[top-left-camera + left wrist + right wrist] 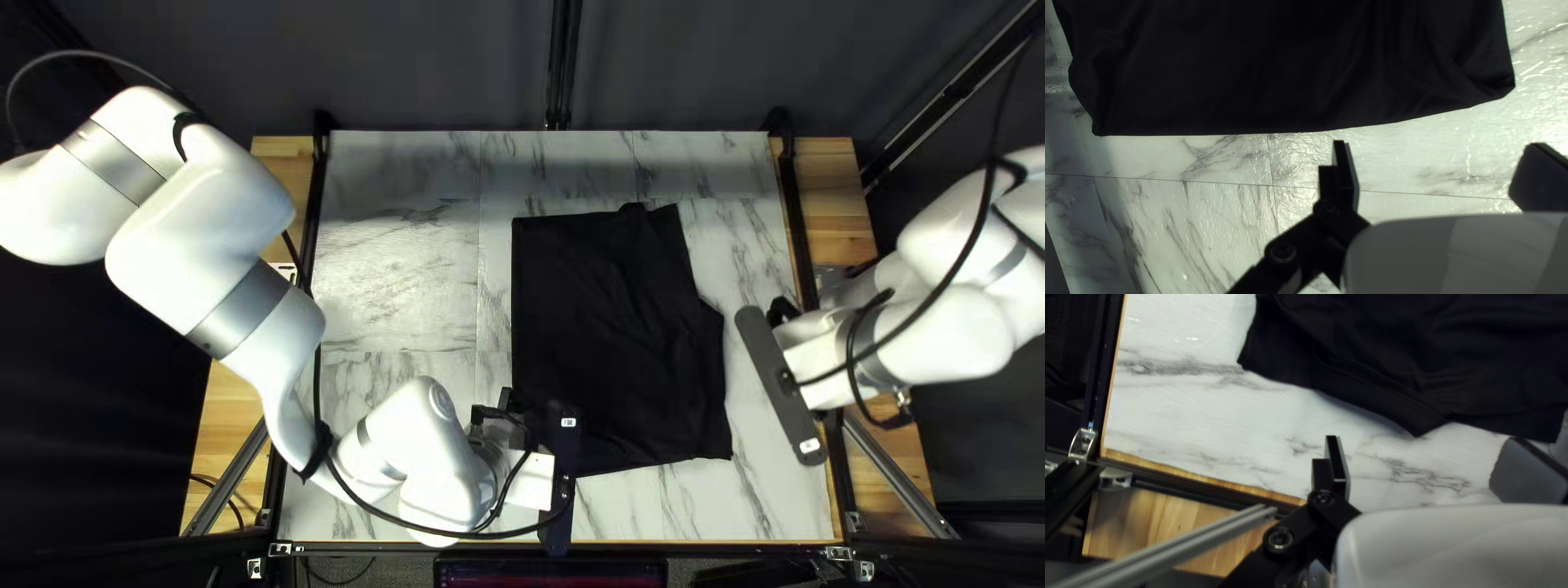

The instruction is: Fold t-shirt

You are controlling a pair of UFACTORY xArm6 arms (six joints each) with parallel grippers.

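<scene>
A black t-shirt [615, 327] lies on the table with a straight left side and an uneven, angled right side. At its near-left corner my left gripper [561, 479] covers a little of the cloth from above. My right gripper [782, 387] hangs beyond the shirt's right side. Seen from the left wrist, the t-shirt [1290, 65] has an edge ahead of the open left gripper [1440, 171], with bare tabletop between the fingers. From the right wrist, overlapping layers of the t-shirt [1426, 365] lie ahead of the right gripper [1432, 465], also open, holding nothing.
Marble-patterned tabletop [403, 261] shows around the shirt, widest on its left. Black rails [798, 234] and wooden boards [833, 207] border the table. A metal strut [1170, 547] runs beside the right gripper, outside the tabletop. My left arm crosses the near-left table area.
</scene>
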